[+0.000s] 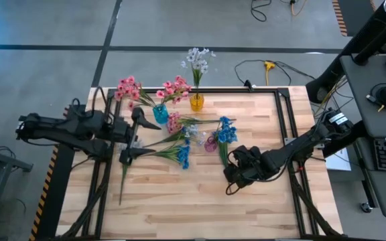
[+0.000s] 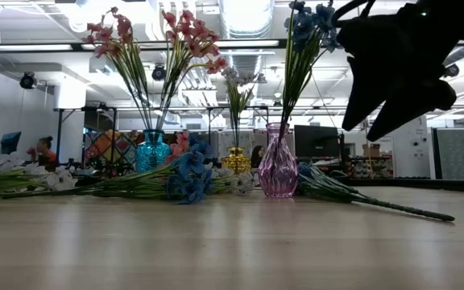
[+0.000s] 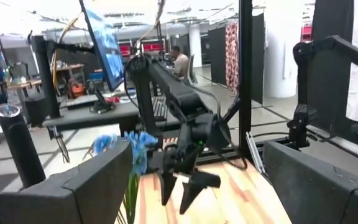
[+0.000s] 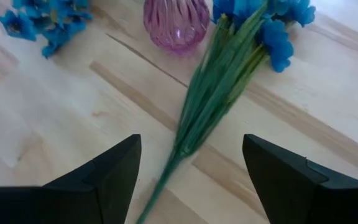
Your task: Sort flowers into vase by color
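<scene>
- Right pincer (image 4: 191,180) hangs just above the worktop (image 1: 200,201), fingers spread wide and empty, a blue spray (image 4: 229,68) lying flat between them with its stem running underneath.
- Left pincer (image 1: 134,137) is raised at the left side, jaws wide, holding nothing.
- Pink vase (image 2: 278,165): blue flowers. Teal vase (image 2: 152,151): pink. Yellow vase (image 1: 196,102): white.
- Loose sprays (image 1: 176,144) lie mid-worktop.

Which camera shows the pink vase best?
The low view: the pink vase stands whole in profile, a blue flower in it. The high view shows it small, from above; the right wrist view only its bulb; the left wrist view not at all.
</scene>
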